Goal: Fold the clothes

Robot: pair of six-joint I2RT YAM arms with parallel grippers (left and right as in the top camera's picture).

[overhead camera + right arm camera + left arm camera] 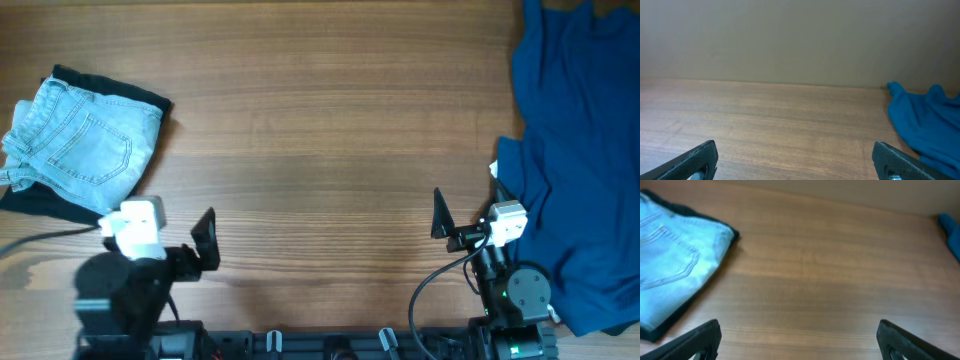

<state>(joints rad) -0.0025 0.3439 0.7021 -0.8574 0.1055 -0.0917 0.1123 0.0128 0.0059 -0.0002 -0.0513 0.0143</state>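
The pale light-blue denim shorts lie folded at the table's left side, on top of a black garment. A back pocket faces up. In the left wrist view the shorts fill the left part. My left gripper is open and empty, to the right of the shorts and apart from them; in the overhead view it is near the front edge. My right gripper is open and empty over bare wood; in the overhead view it is just left of the blue cloth.
A large plain dark blue cloth covers the table's right side and also shows at the right of the right wrist view. The black garment's edge sticks out under the shorts. A wall stands beyond the far table edge.
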